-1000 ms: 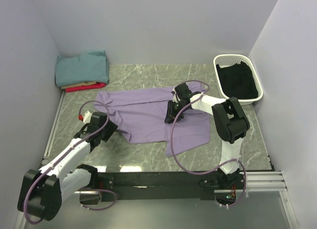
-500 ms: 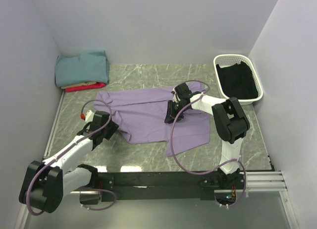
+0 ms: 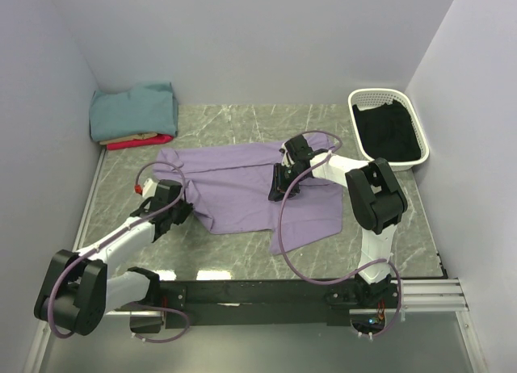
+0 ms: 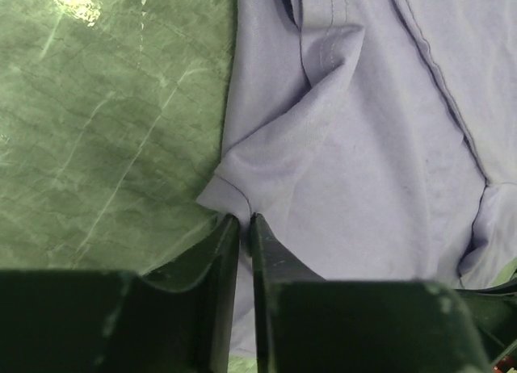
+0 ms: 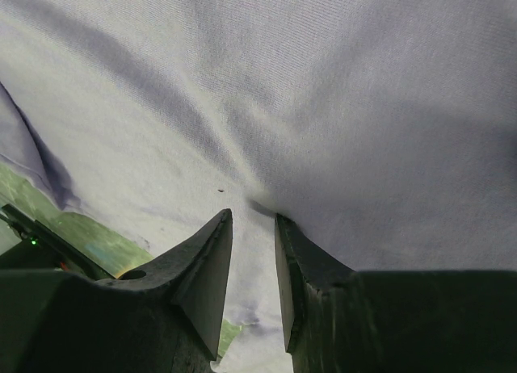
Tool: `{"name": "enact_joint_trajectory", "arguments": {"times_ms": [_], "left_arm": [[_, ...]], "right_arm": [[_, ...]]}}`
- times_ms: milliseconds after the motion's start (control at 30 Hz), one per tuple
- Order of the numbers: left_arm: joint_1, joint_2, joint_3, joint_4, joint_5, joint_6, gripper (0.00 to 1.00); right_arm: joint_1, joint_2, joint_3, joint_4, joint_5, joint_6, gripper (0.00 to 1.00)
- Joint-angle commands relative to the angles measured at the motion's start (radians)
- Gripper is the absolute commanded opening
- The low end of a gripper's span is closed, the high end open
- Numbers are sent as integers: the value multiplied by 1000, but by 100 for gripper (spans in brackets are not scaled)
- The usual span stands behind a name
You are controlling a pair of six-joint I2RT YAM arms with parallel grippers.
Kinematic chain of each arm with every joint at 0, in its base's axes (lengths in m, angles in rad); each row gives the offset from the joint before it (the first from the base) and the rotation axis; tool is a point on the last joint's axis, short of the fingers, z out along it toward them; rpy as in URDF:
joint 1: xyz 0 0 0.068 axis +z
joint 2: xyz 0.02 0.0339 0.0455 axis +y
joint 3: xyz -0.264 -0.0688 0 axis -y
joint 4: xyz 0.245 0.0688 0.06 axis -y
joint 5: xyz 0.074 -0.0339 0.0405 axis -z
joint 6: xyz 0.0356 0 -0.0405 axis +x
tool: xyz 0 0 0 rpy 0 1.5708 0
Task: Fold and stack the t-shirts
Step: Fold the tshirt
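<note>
Seen from overhead, the lavender shirt (image 3: 242, 187) lies spread on the green surface (image 3: 242, 121), with the folded stack (image 3: 133, 119) beyond its left sleeve. Only the left wrist view shows the left fingers (image 4: 216, 256) nearly together, pinching a corner of the shirt's edge. The right wrist view shows the right fingers (image 5: 206, 260) part open, resting on the cloth mid-shirt.

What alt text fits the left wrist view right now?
The left hand pinches a folded corner of the lavender t-shirt at its edge, jaws almost together. Wrinkled shirt cloth fills the right of the frame; the green marble table shows on the left.
</note>
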Motion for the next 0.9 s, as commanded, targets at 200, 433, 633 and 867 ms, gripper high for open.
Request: {"name": "enact_joint_trajectory", "arguments": {"times_ms": [200,433,633,867], "left_arm": [[-12,-101,198,-248,-173,155,1],[-11,-189,398,-572,-238,260,1],[-12,-172,415,-753,-192,228,3],[-12,-284,406,-957,-129,160,15]], "right_arm": [[-15,124,-77,-82,298,-102,37],[-10,138,-63,-96,301,-103,37],[-6,133,-66,-93,301,-105,37],[-6,136,-67,-94,299,-106,37]]}}
